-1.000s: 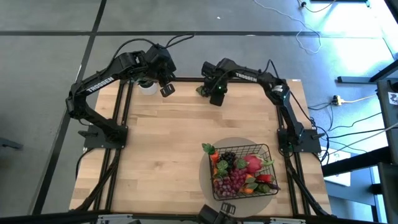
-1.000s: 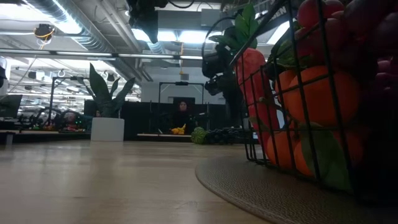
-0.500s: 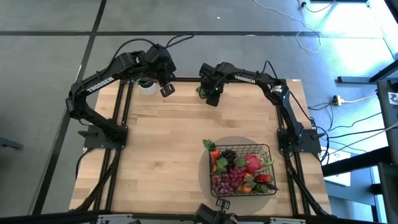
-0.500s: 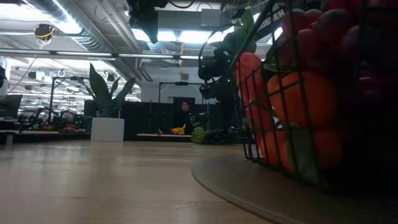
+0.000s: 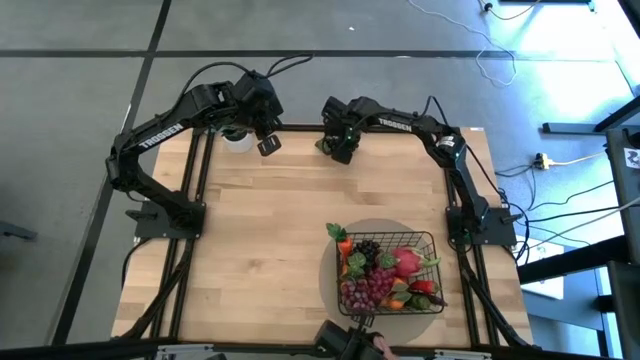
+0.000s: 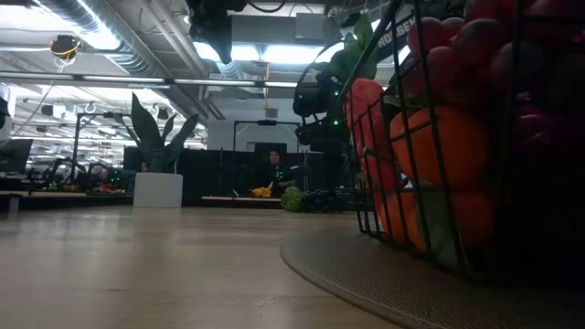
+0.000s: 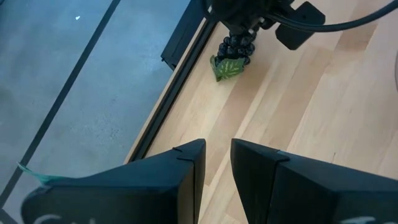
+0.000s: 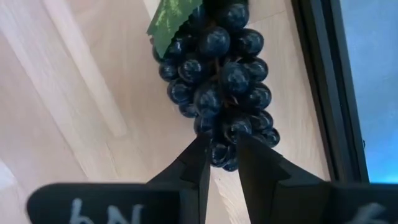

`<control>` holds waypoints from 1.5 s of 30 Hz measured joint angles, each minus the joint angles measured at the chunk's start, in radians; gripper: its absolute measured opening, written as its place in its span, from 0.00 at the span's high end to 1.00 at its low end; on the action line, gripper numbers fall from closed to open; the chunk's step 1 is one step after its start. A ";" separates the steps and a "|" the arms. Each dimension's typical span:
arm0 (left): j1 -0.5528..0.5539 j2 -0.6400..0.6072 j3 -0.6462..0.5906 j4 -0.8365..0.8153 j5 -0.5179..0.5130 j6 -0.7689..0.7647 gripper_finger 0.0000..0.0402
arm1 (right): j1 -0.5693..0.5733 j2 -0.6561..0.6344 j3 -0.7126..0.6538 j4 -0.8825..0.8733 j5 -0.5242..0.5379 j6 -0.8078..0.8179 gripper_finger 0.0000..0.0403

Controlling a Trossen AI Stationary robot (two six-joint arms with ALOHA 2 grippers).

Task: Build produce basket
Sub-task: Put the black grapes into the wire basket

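High view: light wooden table [image 5: 270,230] fills centre of frame, w/ two dark arms entering from the upper corners.

Black wire-grid rectangular basket [image 5: 391,273] sits lower right of centre on a round grey woven mat [image 5: 330,268], filled w/ toy produce [image 5: 385,277]: pink dragon fruit, purple and dark grape bunches, red pepper, carrot at its left edge. Low view: basket fills right side of frame, orange fruits and red pieces pressed vs. the mesh.

Right gripper [image 5: 341,152] is at upper centre of high view, at the table's far edge, over a dark blue-black grape bunch w/ a green leaf [image 8: 221,74]. Right wrist view: the two fingers stand narrowly apart w/ the tips above the bunch's lower grapes, not yet gripping the bunch. Left wrist view shows same bunch at upper centre of frame, under the right arm's gripper, beside the black table-edge rail.

Left gripper [image 5: 269,145] hangs at upper left of centre in high view, near a white pot w/ a plant [image 5: 237,138]; its fingers are slightly parted around nothing (left wrist view).
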 joint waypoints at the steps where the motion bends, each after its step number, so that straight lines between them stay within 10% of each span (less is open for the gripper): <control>1: 0.000 0.000 0.000 0.000 0.000 0.000 0.84 | -0.001 0.000 0.000 0.003 0.000 0.002 0.83; 16: 0.000 0.000 0.000 0.000 0.000 -0.007 0.84 | 0.015 0.000 0.000 0.009 0.119 0.296 0.83; 45: 0.000 0.000 0.000 0.001 0.000 -0.030 0.84 | 0.029 0.026 0.000 0.023 0.129 0.316 0.83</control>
